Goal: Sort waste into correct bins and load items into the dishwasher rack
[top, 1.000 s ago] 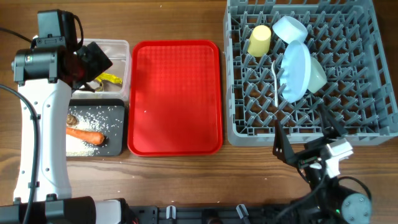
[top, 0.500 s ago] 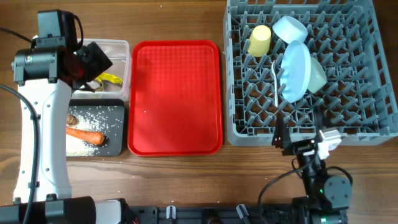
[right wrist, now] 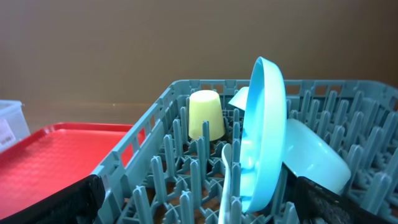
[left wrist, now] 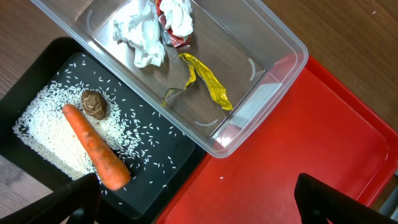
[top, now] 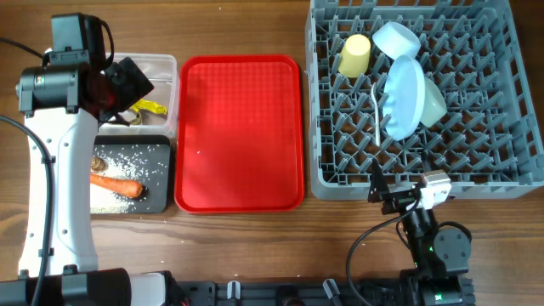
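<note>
Fingers (left wrist: 68, 202) on both grippers spread wide, holding nothing. Right gripper (right wrist: 199, 208) low before the rack (right wrist: 155, 118); inside, spoon (right wrist: 227, 168), plate (right wrist: 267, 124) on edge, green bowl (right wrist: 314, 155), blue bowl (right wrist: 239, 98), cup (right wrist: 205, 115) behind. Left gripper (left wrist: 199, 205) above carrot (left wrist: 96, 149), rice (left wrist: 50, 130), brown lump (left wrist: 94, 104) in black tray (left wrist: 31, 81); beyond, wrappers (left wrist: 205, 78) and paper (left wrist: 140, 31) in clear tub (left wrist: 267, 93).

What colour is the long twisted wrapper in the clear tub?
The wrapper is yellow, clearest in the left wrist view.
</note>
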`<state>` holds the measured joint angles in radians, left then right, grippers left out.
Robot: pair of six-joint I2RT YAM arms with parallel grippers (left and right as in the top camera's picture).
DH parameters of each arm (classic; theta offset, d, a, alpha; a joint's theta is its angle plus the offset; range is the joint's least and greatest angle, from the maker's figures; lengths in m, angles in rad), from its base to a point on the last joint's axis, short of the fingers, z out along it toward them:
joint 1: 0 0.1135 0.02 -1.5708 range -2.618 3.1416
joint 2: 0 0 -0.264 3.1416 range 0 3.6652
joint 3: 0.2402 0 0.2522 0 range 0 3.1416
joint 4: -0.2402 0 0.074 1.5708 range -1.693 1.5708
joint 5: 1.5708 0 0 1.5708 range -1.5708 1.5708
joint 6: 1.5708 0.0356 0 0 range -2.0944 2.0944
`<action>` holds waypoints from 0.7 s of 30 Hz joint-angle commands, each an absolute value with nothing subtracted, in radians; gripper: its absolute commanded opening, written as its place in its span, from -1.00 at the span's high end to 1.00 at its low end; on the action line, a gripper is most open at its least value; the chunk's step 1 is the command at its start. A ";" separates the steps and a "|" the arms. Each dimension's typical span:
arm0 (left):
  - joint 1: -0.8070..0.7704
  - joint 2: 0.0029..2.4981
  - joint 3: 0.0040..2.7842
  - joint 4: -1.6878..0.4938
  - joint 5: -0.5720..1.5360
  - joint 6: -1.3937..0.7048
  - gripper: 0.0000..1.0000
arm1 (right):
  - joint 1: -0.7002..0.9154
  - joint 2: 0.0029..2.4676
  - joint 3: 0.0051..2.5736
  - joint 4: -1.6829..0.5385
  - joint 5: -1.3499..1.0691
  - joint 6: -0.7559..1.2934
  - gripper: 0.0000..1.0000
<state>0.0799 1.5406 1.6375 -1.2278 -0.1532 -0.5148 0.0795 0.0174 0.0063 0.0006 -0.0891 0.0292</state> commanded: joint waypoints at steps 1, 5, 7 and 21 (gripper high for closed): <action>0.083 1.532 1.650 -1.227 -0.166 -0.532 -0.99 | 0.074 0.003 0.005 0.004 -0.082 0.009 -0.99; 0.083 1.532 1.650 -1.227 -0.166 -0.532 -1.00 | 0.074 0.003 0.005 0.004 -0.083 0.022 -0.99; 0.083 1.532 1.650 -1.227 -0.166 -0.532 -0.99 | 0.074 0.003 0.005 0.005 -0.080 0.053 -0.99; 0.083 1.532 1.650 -1.227 -0.166 -0.532 -1.00 | 0.075 0.005 0.005 0.004 -0.083 0.055 -0.99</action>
<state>0.0799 1.5406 1.6375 -1.2282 -0.1532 -0.5148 0.0795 0.0174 0.0063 0.0006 -0.0887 0.0406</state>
